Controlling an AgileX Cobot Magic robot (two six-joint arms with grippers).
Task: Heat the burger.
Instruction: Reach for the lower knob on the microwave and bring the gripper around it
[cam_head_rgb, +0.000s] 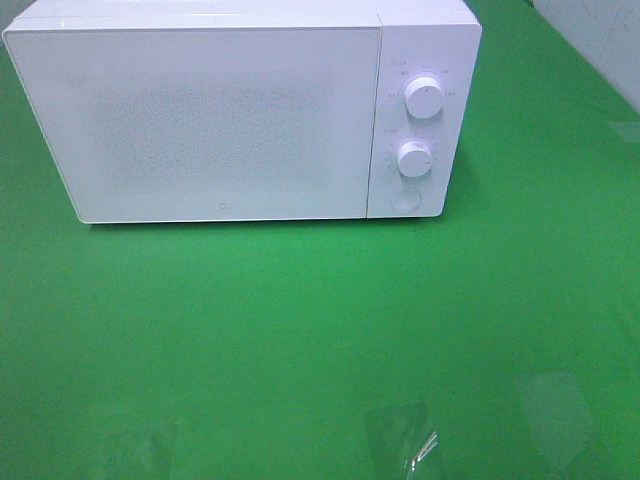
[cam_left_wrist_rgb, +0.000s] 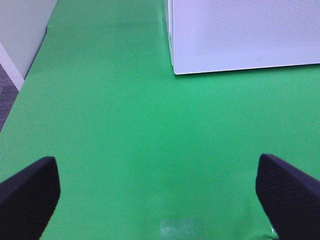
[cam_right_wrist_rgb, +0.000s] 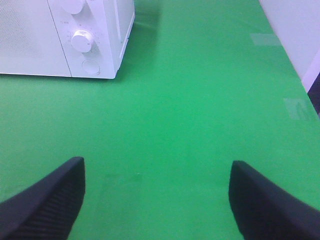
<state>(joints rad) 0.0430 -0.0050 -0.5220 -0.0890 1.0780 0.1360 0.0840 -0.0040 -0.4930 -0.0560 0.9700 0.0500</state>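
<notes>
nearest us, our left gripper (cam_left_wrist_rgb: 160, 200) and right gripper (cam_right_wrist_rgb: 157, 202) hang over the green table (cam_head_rgb: 320, 330), jaws wide apart and empty. farther back, the microwave (cam_head_rgb: 200, 120) stands with its door shut. we see no burger in any view, so we cannot judge whether heating has started.

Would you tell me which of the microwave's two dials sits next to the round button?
The lower dial, directly above the button; the upper dial sits farther from it.
</notes>
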